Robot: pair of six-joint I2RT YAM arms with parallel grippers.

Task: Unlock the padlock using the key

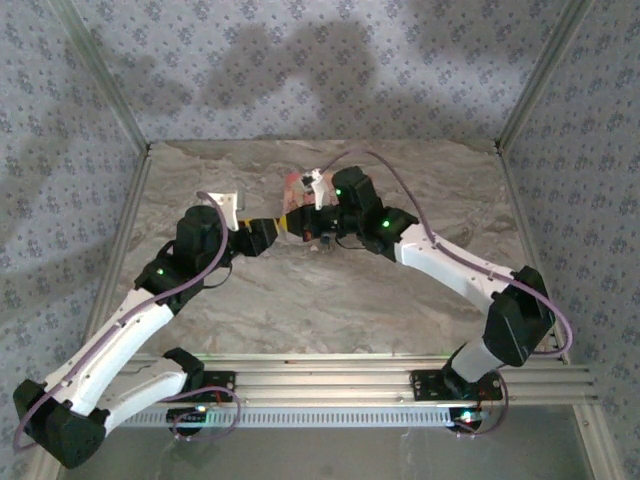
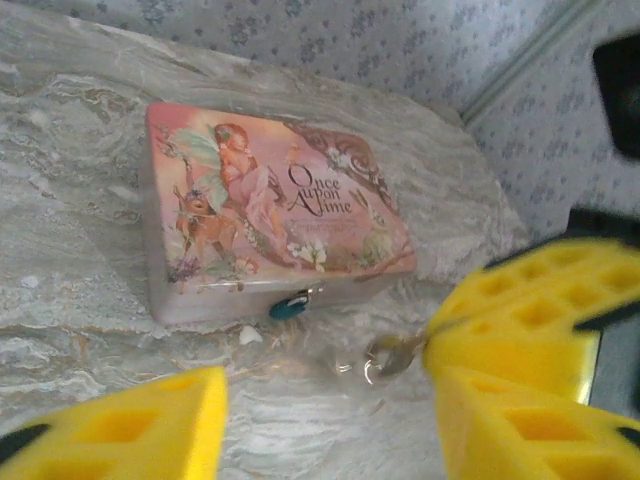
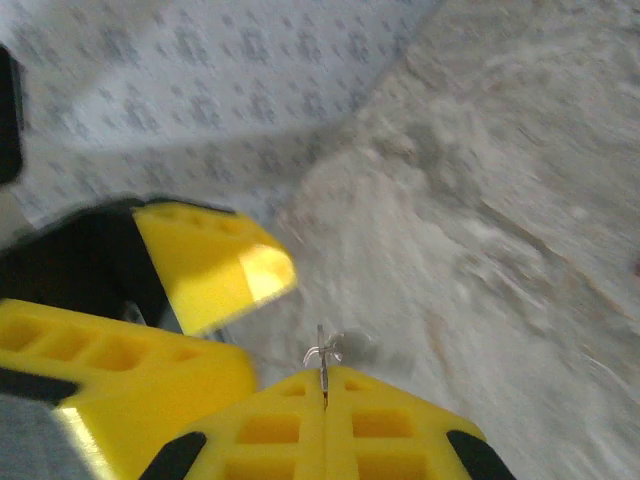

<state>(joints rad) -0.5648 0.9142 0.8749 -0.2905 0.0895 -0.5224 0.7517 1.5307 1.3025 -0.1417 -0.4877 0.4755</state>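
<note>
The padlock (image 2: 290, 308) shows its blue body low against the near side wall of the pink box (image 2: 270, 200), close to the marble table (image 2: 80, 330). The box lies flat with its illustrated lid facing up.

The left gripper (image 2: 330, 415) stands open, its two yellow fingers (image 2: 150, 430) spread wide with bare table between them. The padlock lies ahead of that gap, a little left of its middle, and touches neither finger.

The right gripper (image 3: 325, 385) is closed, its pads pressed together along one seam. The thin metal key (image 3: 323, 355) sticks out from between their tips, pinched there. From the left wrist camera this key is held high above the table, in the right gripper's tips. The key therefore sits between the pads.

One left finger lies just beside the closed right gripper. The other left finger stands apart, on the far side of the key.

From above, both grippers meet at the near edge of the box, around the middle of the table.
</note>
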